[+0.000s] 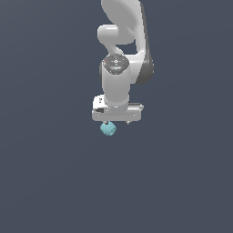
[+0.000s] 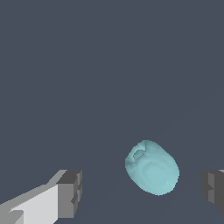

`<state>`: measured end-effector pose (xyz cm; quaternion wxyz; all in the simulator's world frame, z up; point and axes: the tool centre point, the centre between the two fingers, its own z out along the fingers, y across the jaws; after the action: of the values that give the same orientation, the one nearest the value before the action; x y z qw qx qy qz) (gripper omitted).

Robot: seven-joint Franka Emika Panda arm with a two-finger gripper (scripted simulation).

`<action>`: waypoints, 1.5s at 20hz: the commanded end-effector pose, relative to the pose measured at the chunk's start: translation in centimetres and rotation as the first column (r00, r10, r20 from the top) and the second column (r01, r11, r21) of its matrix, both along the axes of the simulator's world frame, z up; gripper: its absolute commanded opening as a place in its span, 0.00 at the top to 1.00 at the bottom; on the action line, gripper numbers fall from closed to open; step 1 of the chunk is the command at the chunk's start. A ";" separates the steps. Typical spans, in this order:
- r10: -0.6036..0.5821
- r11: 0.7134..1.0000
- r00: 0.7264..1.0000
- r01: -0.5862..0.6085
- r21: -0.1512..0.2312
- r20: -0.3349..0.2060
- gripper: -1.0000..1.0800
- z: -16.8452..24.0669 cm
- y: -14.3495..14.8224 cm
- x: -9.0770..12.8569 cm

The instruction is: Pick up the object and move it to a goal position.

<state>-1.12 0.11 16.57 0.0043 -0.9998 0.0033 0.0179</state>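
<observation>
Spreading wide, pincer point(image 2: 140, 192) fingers point(image 2: 70, 192) apart, cyan object point(image 2: 152, 167) between them, touching neither.

My arm point(image 1: 119, 68) is glossy white with dark grey joint bands; my gripper point(image 2: 140, 192) has white fingers with grey pads point(image 2: 70, 192).

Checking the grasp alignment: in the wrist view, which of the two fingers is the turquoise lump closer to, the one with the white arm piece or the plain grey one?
The plain grey finger. The lump sits off-centre, touching neither.
</observation>
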 end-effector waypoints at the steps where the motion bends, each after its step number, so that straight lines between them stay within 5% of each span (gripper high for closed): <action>1: -0.019 1.000 1.000 0.019 0.000 0.000 0.04 -0.2 -0.1 -0.1; 13: -0.264 0.964 0.964 0.264 -0.003 0.009 0.04 -3.0 -1.6 -1.8; 30: -0.643 0.765 0.765 0.644 -0.009 0.033 0.04 -7.1 -4.5 -5.2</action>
<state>-6.11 -4.20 9.68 0.0008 -0.9424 0.3344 0.0024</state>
